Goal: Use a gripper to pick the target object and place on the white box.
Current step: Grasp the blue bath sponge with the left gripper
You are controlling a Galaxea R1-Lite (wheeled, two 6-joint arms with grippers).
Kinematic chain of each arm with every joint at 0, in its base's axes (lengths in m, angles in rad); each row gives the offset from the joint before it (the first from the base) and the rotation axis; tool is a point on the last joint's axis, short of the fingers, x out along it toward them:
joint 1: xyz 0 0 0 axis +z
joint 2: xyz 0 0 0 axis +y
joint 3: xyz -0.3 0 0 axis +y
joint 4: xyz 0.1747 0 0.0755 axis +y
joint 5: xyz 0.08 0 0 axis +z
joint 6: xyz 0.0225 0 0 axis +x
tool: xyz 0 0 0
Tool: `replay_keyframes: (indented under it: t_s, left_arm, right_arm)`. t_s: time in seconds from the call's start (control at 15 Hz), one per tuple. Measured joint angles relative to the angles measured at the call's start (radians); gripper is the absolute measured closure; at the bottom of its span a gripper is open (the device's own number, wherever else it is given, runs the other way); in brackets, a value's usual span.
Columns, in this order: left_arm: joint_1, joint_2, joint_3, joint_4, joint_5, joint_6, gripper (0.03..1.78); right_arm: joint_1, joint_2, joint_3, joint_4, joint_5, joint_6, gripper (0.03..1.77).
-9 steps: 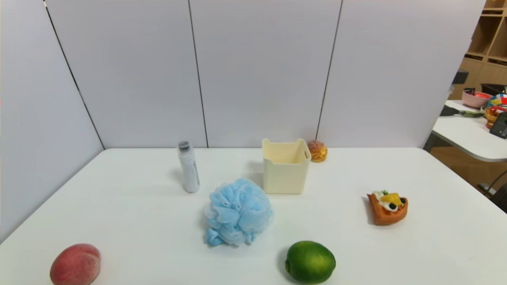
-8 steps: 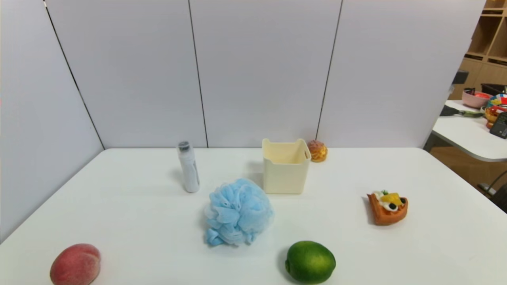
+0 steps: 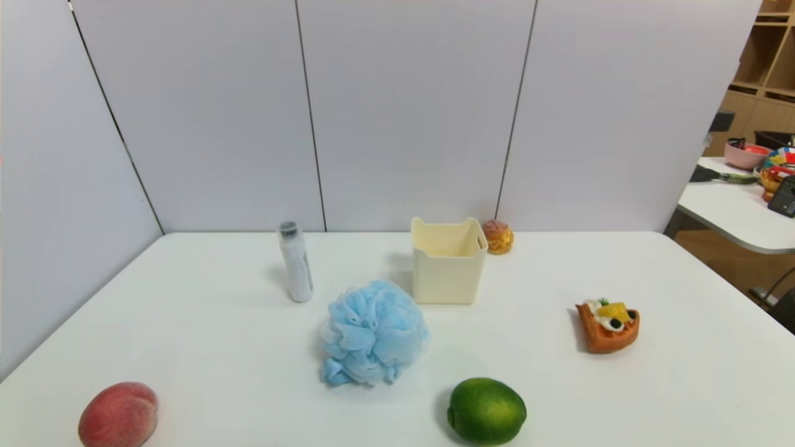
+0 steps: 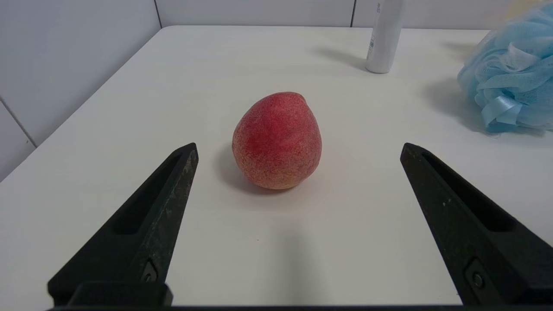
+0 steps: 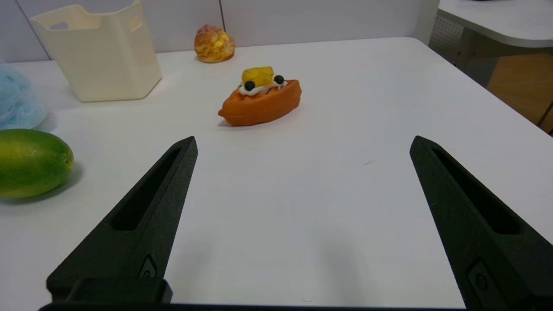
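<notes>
A fluffy light-blue bath pouf (image 3: 372, 332) lies on the white table near its middle, just in front and to the left of the cream-white box (image 3: 448, 259), which stands upright with nothing in it. The pouf also shows in the left wrist view (image 4: 510, 82), the box in the right wrist view (image 5: 99, 52). Neither arm shows in the head view. My left gripper (image 4: 298, 149) is open low over the table, facing a peach. My right gripper (image 5: 302, 142) is open too, with bare table between its fingers.
A peach (image 3: 118, 414) lies at the front left and a green lime (image 3: 486, 411) at the front centre. A white bottle (image 3: 295, 262) stands left of the box. A cream puff (image 3: 498, 236) sits behind the box, a waffle tart (image 3: 607, 326) to the right.
</notes>
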Motion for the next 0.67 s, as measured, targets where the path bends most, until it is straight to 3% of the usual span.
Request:
replay_keyframes:
  t_s: [0.47, 0.67]
  left_arm:
    - [0.002, 0.002, -0.011, -0.006, 0.002, -0.006, 0.12]
    - [0.004, 0.071, -0.154, -0.063, 0.002, -0.001, 0.12]
  right_arm:
    - [0.000, 0.000, 0.000, 0.000, 0.000, 0.000, 0.10]
    - [0.000, 0.000, 0.000, 0.000, 0.000, 0.000, 0.10]
